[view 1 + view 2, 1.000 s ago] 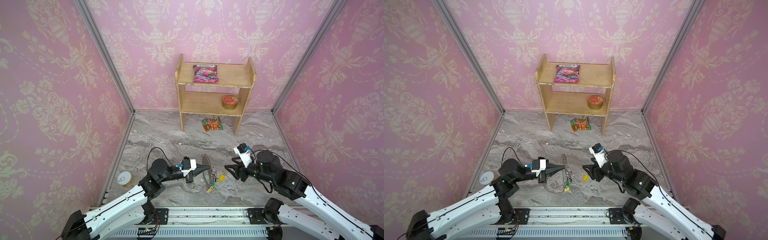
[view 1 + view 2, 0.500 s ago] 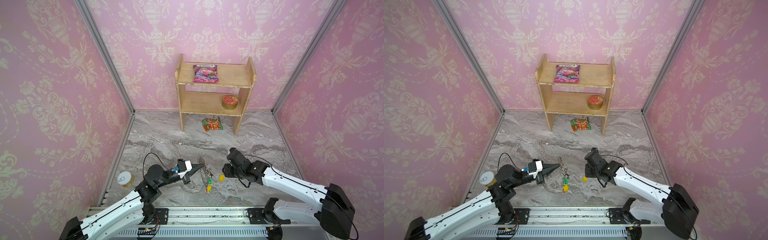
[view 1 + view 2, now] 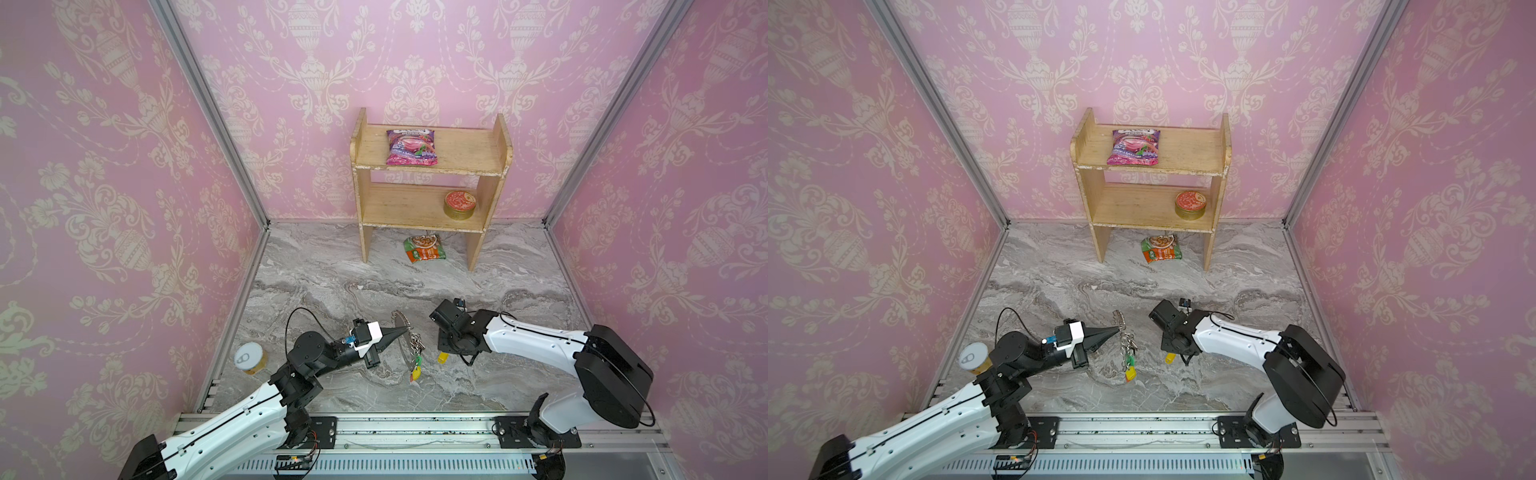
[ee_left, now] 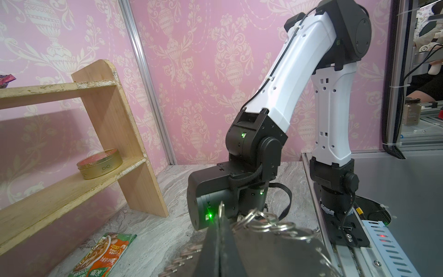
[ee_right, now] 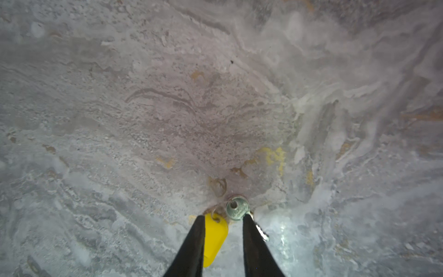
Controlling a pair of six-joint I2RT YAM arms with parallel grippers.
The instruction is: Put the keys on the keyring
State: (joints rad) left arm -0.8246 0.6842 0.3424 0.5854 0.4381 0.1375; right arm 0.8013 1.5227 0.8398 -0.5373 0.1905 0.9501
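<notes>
Top views: left end effector (image 3: 403,330) clamped shut on the keyring (image 3: 400,319), held edge-up near the tabletop's (image 3: 332,282) front edge, tagged keys (image 3: 1130,372) dangling. A loose yellow-tagged key (image 3: 443,356) lies rightward, under the right arm. Left wrist: tin (image 4: 100,165) bears a loop emblem; packet (image 4: 100,256) print illegible. Right wrist: right end effector (image 5: 224,217) part-open, gripping nothing, straddling the tag lengthwise.

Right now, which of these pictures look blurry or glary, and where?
Right wrist view: the marble floor blurs toward the edges, a white glare patch sits beside the right fingers, and the silver key and yellow tag are soft. Left wrist view: the left fingers and keyring are soft and dark. Both top views: evenly lit and sharp.
</notes>
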